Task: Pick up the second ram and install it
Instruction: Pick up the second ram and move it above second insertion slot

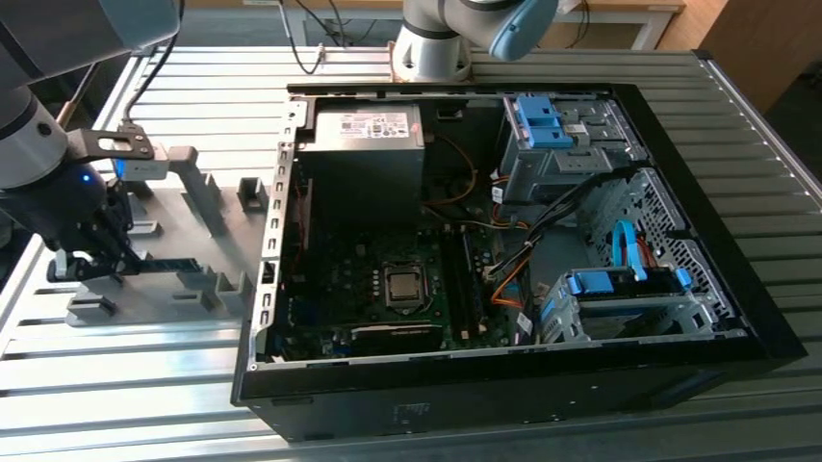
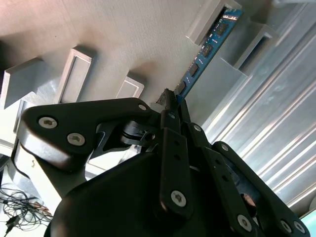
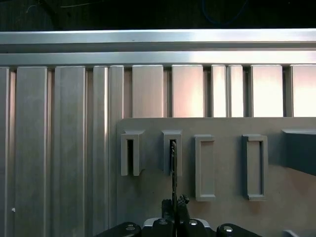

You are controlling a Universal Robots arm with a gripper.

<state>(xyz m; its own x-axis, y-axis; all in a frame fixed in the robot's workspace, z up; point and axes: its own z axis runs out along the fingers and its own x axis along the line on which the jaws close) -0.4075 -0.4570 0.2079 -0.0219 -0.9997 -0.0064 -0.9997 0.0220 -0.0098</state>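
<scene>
The second ram (image 2: pixel 207 47) is a thin blue circuit stick with small black chips, standing on edge in the slots of a grey holder block (image 2: pixel 123 39). My gripper (image 2: pixel 170 101) is shut on the stick's near part, one black finger on each side. In the first wrist view the second ram (image 3: pixel 173 168) shows edge-on as a thin dark line running from one slot of the holder block (image 3: pixel 222 168) down into my gripper (image 3: pixel 174 203). In the exterior view my gripper (image 1: pixel 96 265) hangs low over the holder block (image 1: pixel 192 202) at the exterior view's left, beside the open computer case (image 1: pixel 269 289).
The open case holds a motherboard (image 1: pixel 385 279), a power supply (image 1: pixel 366 130), blue-clipped drive bays (image 1: pixel 552 125) and loose cables (image 1: pixel 514 269). Everything rests on a ribbed aluminium table (image 1: pixel 129 385). Another robot arm's base (image 1: pixel 430 48) stands behind the case.
</scene>
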